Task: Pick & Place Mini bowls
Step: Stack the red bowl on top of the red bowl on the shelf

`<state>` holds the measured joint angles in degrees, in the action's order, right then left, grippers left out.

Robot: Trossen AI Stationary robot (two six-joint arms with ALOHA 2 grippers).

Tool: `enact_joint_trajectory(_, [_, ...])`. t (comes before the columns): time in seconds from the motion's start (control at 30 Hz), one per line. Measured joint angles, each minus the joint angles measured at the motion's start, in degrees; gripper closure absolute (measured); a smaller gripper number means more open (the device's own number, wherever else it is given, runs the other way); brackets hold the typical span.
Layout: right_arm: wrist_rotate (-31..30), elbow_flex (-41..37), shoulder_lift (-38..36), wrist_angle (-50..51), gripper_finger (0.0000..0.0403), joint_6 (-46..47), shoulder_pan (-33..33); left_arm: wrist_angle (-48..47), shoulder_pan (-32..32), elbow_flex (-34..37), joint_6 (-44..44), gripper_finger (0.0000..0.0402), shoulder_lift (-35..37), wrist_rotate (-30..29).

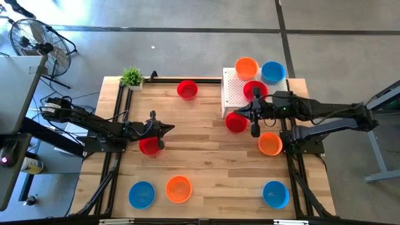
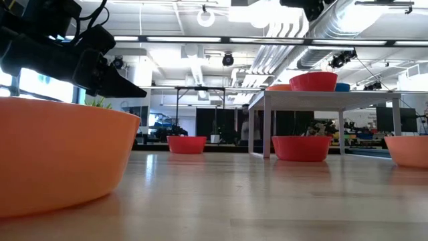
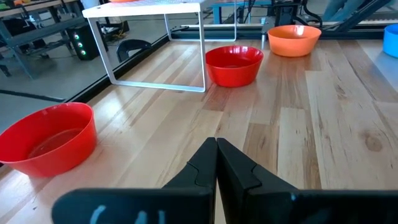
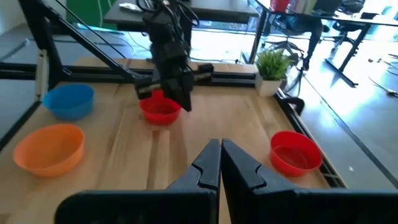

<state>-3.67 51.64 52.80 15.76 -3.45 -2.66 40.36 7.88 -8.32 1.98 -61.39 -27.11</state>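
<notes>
Both the left gripper [image 1: 167,128] and the right gripper [image 1: 237,113] are closed and hold nothing, so no pick seems begun: three bowls sit on the white stand [image 1: 232,94], a red bowl [image 1: 235,122] just beside it, so the next move probably needs open fingers.

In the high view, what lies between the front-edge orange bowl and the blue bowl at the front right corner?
Nothing: between the orange bowl and the blue bowl the high view shows only bare table.
</notes>
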Motion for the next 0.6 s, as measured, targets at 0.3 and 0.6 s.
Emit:
enact_joint_trajectory(0.3, [-3.91, 0.00, -0.02, -1.11, 0.0402, 0.66, 5.55, 0.00, 0.00, 0.00, 0.00, 0.0401, 0.00, 0.04])
enact_joint_trajectory(0.6, [-7.52, 0.00, -0.02, -1.10, 0.0402, 1.95, 12.04, 0.00, 0.00, 0.00, 0.00, 0.0401, -0.02, 0.06])
